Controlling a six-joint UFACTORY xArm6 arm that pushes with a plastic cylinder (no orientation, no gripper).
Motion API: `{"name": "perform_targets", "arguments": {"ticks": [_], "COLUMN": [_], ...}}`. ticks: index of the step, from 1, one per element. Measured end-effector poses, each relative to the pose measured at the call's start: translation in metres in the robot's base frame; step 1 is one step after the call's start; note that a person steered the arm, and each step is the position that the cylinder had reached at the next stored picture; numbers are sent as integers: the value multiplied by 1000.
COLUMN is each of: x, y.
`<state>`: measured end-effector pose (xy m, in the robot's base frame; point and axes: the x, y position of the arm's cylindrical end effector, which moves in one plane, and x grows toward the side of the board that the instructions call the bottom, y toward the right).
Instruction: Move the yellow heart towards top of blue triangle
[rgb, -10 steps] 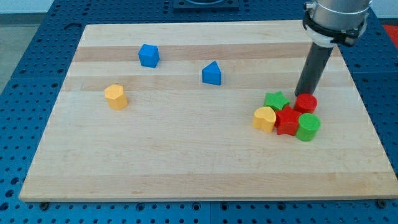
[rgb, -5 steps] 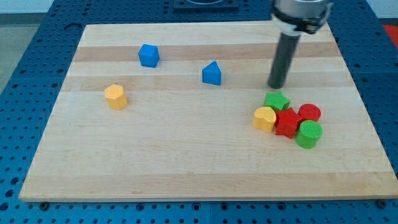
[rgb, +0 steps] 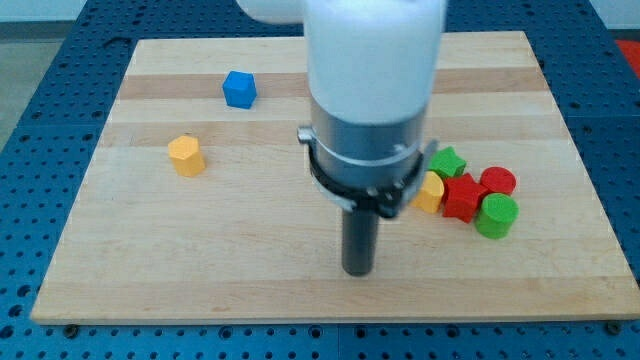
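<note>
Now our tip (rgb: 357, 271) rests on bare board touching no block, having swung down-left from above the cluster, the yellow heart (rgb: 430, 192) half hidden behind our arm, the blue triangle apparently fully hidden.

tip (rgb: 358, 271) at view's bottom centre | heart (rgb: 430, 192) right, above it | cluster further right

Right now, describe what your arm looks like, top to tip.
My arm is a wide white cylinder at the view's top, then a silver-grey metal collar ringed by a black band. Below it a straight dark rod narrows down to my tip. No markings or labels show.
</note>
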<state>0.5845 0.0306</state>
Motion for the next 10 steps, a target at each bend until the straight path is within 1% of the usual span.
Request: {"name": "perform_targets", "arguments": {"ticks": [1, 2, 3, 4, 7, 8, 10], "x": [1, 2, -20, -29, -88, -95, -137], "y": [53, 66, 82, 77, 76, 76, 61]}}
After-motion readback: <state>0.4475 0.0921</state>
